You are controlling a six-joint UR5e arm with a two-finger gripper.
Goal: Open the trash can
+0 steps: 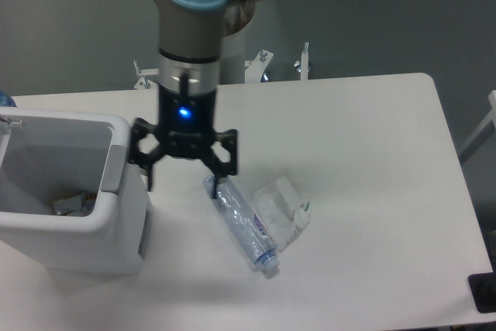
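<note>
The trash can (93,242) is a large white box-shaped bin at the table's left edge. Its top stands open and I see inside, where some scraps (71,204) lie at the bottom. A grey push tab (114,167) sits on its right rim. The lid is not clearly seen; only a small white part (9,122) shows at the far left. My gripper (188,172) hangs just right of the bin with its fingers spread wide and nothing between them. Its left finger (146,167) is close to the grey tab.
A clear plastic bottle (242,229) lies on the table below and right of the gripper. A crumpled clear wrapper with a small tube (285,205) lies beside it. The white table (372,160) extends to the right. A black object (484,294) sits at the bottom right corner.
</note>
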